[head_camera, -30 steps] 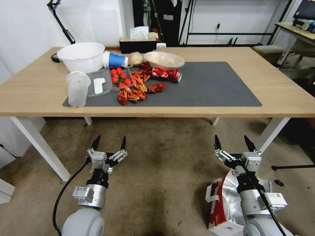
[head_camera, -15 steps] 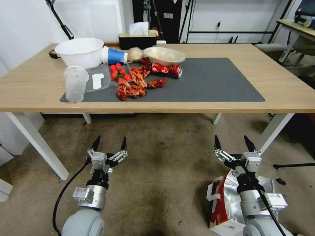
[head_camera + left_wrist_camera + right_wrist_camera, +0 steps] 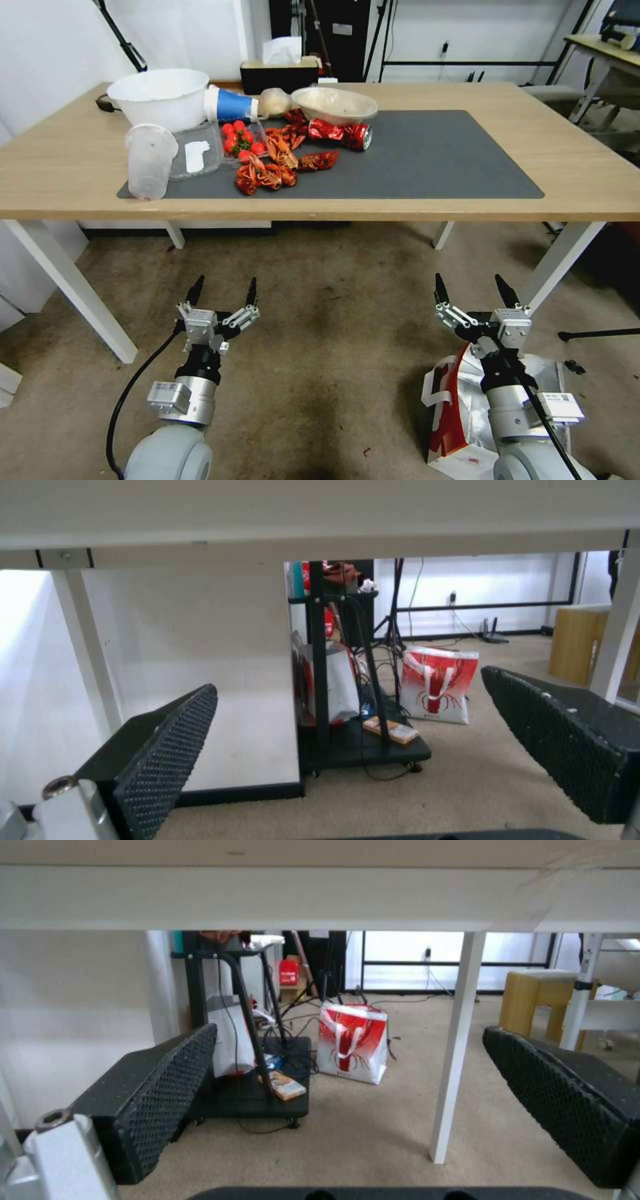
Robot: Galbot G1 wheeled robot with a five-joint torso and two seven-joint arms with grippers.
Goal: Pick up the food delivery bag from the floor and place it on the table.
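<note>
The food delivery bag point(image 3: 448, 412) lies on the floor point(image 3: 333, 320) at the lower right, white with a red side panel, a white strap and crumpled silver foil lining. My right arm hangs over it and hides much of it. Just beyond the bag's far end, my right gripper point(image 3: 470, 283) point(image 3: 350, 1032) is open and holds nothing. My left gripper point(image 3: 225, 288) point(image 3: 347, 685) is open too, above bare carpet well to the bag's left. The table point(image 3: 587, 180) stands ahead with a dark grey mat point(image 3: 433, 160).
The mat's left half holds a white bowl point(image 3: 160, 97), a plastic cup point(image 3: 148, 162), crayfish point(image 3: 267, 175), tomatoes point(image 3: 240, 137) and a red can point(image 3: 340, 133). White table legs point(image 3: 67, 287) point(image 3: 560, 260) flank the gap. A black cart point(image 3: 347, 715) and a red-and-white bag point(image 3: 352, 1042) stand beyond the table.
The whole picture has shifted: the table sits a little higher in the head view, so the camera moved. Both grippers stay open in the same pose, and the bag lies where it was.
</note>
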